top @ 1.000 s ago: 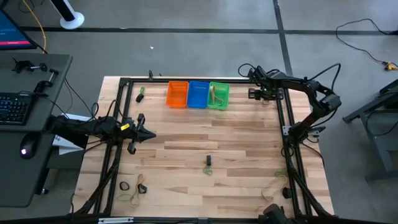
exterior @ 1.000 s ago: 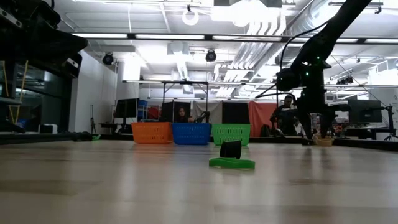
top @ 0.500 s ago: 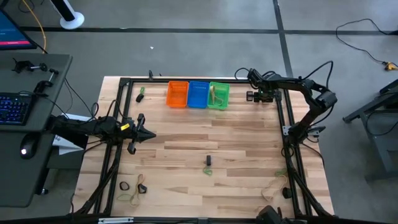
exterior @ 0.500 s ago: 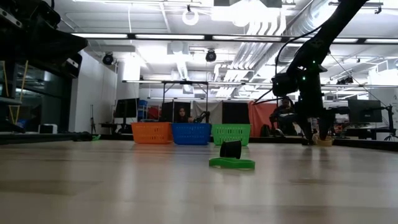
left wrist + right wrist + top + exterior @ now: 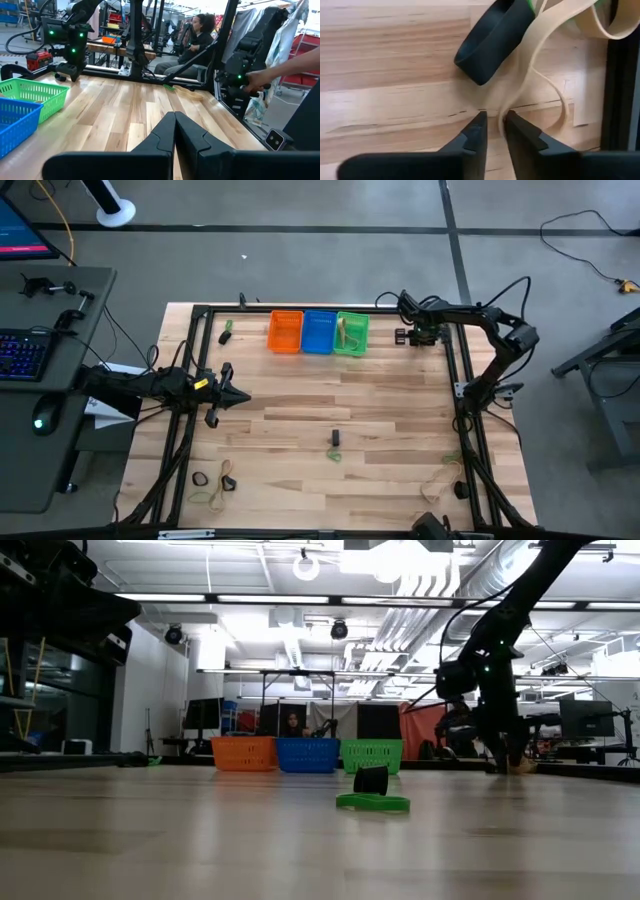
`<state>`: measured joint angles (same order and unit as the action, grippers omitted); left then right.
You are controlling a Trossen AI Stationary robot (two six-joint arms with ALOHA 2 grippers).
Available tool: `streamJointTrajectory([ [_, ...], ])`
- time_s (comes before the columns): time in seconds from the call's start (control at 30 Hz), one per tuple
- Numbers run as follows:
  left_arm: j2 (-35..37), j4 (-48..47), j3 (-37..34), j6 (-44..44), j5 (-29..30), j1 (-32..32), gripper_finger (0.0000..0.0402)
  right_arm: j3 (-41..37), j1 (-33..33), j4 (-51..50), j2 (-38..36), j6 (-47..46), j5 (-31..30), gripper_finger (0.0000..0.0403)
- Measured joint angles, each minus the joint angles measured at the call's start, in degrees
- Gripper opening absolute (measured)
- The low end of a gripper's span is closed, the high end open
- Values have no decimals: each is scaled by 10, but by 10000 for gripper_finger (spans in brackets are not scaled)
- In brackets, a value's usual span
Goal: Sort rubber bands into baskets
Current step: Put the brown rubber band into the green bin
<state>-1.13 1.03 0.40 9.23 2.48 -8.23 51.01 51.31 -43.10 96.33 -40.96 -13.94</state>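
Orange [image 5: 285,332], blue [image 5: 319,332] and green [image 5: 351,333] baskets stand in a row at the table's far edge. My right gripper [image 5: 403,336] is low over the table's far right part, right of the green basket, and closing on a tan rubber band [image 5: 540,35]. A wide black band [image 5: 492,37] lies on the wood just beyond its fingers. A black band [image 5: 336,439] and a green band [image 5: 334,455] lie mid-table. More bands lie near left [image 5: 212,488] and near right [image 5: 441,477]. My left gripper [image 5: 238,395] is shut and empty at the table's left side. My right gripper has a strand of the tan rubber band [image 5: 502,114] between its two fingertips [image 5: 481,122], coming from above and pointing down. The rest of the band lies on the wood, running past the black band toward the black frame rail.
A black frame rail [image 5: 620,75] runs along the table close beside my right gripper. A green band [image 5: 227,330] lies at the far left. Beyond the table a person [image 5: 197,30] sits, and a hand [image 5: 257,80] reaches toward equipment.
My right gripper has gone a little toward the table's left edge and slightly down.
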Motion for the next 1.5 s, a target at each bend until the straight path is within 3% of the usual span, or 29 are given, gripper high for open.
streamJointTrajectory([
  [0.13,0,0,0,0,0,0,1,1,-11,0,7,12,0,10],
  [0.27,0,0,0,0,0,0,1,-1,-32,-12,-15,27,27,3],
  [0.57,0,0,0,0,0,0,1,-1,-108,-36,-216,52,39,1],
  [0.7,0,0,0,0,0,0,1,-1,-160,17,-305,17,67,0],
  [0.83,0,0,0,0,0,0,1,-1,-230,142,-340,-20,98,0],
  [1.07,0,0,0,0,0,0,1,-1,-286,374,-315,-41,107,0],
  [1.27,0,0,0,0,0,0,1,0,-260,374,-252,-37,98,0],
  [1.5,0,0,0,0,0,0,1,0,-239,447,-133,-36,154,0],
])
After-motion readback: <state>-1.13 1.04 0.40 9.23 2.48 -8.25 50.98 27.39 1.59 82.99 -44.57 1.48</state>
